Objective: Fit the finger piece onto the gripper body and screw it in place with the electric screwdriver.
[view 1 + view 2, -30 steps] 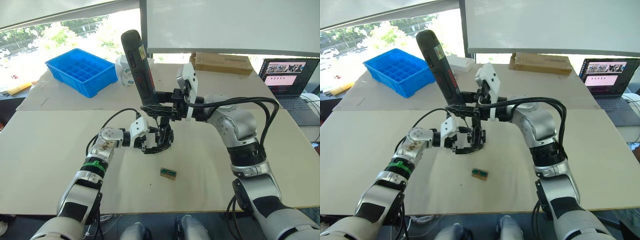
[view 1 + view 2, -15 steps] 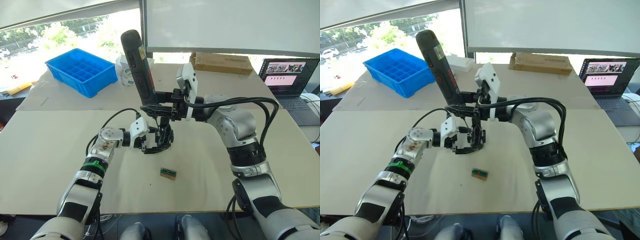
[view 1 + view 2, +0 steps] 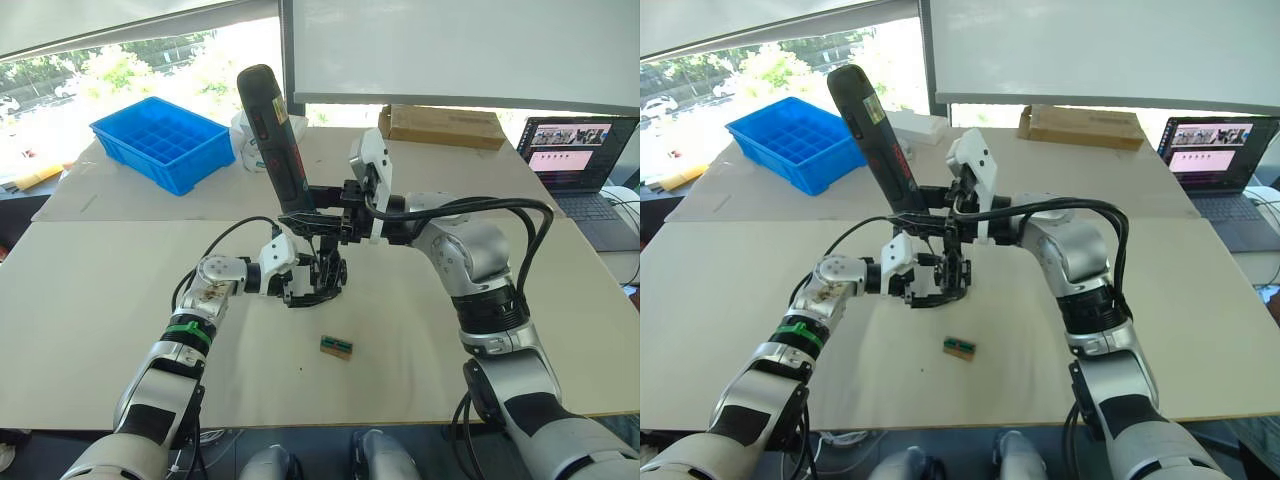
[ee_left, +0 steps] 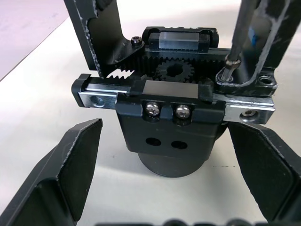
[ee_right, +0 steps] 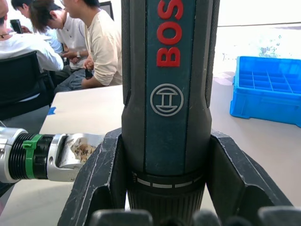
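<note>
The gripper body [image 3: 325,275] stands on the table with its rack and gears facing my left wrist camera [image 4: 171,117]. My left gripper [image 3: 303,288] is open, one finger on each side of the body's base with a small gap. A black finger piece [image 4: 270,42] sits on the body's rail end. The electric screwdriver [image 3: 272,130] stands nearly upright, leaning to the left, and my right gripper [image 3: 322,216] is shut on its lower barrel [image 5: 164,94]. Its thin metal bit [image 4: 233,44] rests on a screw head beside the finger piece.
A small green block [image 3: 336,346] lies on the table in front of the gripper body. A blue compartment bin [image 3: 165,140] stands at the back left, a cardboard box [image 3: 440,125] at the back, a laptop [image 3: 575,160] at the far right. People [image 5: 94,42] sit beyond the table.
The screwdriver's top has tipped slightly further to the left, and my right gripper has shifted a little with it. The left gripper and gripper body have stayed put.
</note>
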